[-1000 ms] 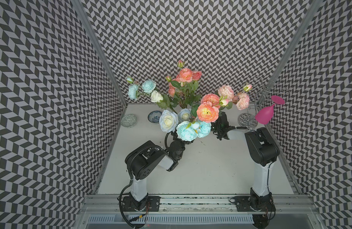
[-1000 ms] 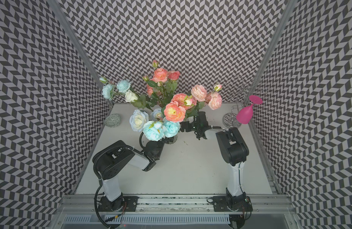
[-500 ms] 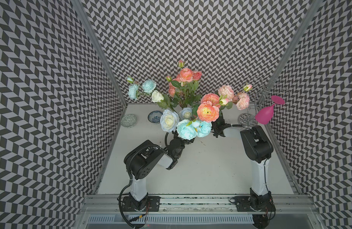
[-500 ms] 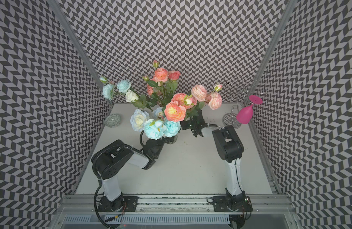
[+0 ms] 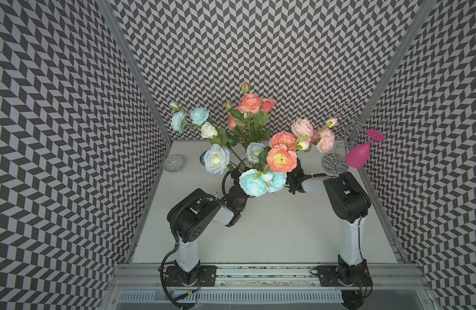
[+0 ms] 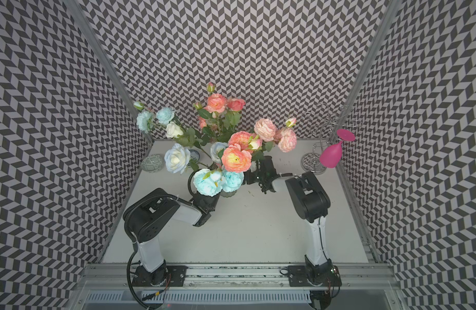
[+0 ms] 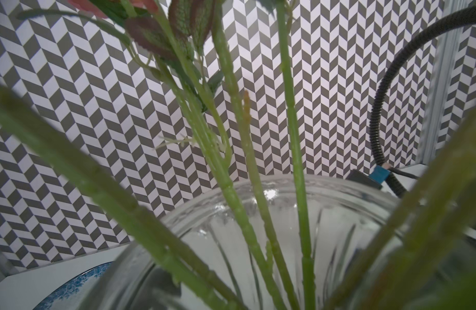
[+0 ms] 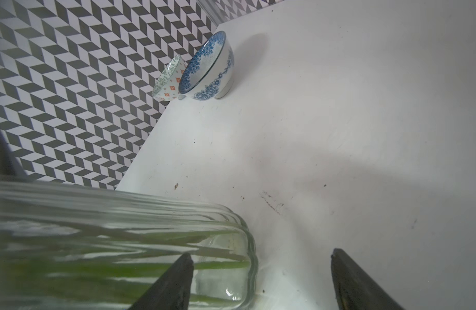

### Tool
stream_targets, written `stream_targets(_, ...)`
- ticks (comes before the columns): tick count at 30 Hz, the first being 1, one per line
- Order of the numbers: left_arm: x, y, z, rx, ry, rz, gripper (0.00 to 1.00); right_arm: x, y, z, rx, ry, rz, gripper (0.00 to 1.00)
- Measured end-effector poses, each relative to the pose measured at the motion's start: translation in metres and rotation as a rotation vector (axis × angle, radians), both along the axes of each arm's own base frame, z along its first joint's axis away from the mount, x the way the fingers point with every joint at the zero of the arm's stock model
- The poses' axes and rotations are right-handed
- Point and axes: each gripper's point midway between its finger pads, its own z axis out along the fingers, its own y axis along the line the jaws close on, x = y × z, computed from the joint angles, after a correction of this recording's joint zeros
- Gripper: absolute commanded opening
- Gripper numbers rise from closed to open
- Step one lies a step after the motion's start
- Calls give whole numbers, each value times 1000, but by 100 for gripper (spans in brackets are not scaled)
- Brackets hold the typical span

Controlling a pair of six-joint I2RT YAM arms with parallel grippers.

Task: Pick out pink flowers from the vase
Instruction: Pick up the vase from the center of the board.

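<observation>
Found right gripper (image 8: 261, 253) low beside the vase (image 8: 124, 220), mid-worktop (image 8: 365, 107), jaws parted and empty. Judged best to lift above the rim, then close on one stalk of the pink flowers (image 5: 281, 160), sparing the blue blooms (image 5: 254, 182). Left gripper (image 6: 210, 197) by vase, jaws hidden: could not tell any hold.

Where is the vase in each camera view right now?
Top view: hidden beneath the pale blue blooms, mid-table.
Top view: a sliver of the vase shows under those blooms.
Left wrist: its glass wall fills the foreground, rim close up.
Right wrist: its ribbed wall looms close.
Shared landmark: the green stems standing in it.
</observation>
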Motion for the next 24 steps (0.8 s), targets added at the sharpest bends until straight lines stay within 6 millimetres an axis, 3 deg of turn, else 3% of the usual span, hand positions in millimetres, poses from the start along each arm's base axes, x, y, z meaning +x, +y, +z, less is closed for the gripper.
stream_targets(4,5,6,-4,-26,31,3,99,-4,0,6,-8,-26,-7,79)
stream_targets(9,7,7,-9,-43,60,-10,87,-13,0,4,-22,-33,-4,79)
stream_targets(14,8,7,-13,-44,80,-13,82,-16,3,3,-30,-41,5,79)
stream_targets(16,8,6,-15,-42,87,-15,84,-16,3,3,-32,-43,6,79)
stream_targets(24,13,1,-16,-51,111,-27,59,-18,4,13,-27,-57,4,80)
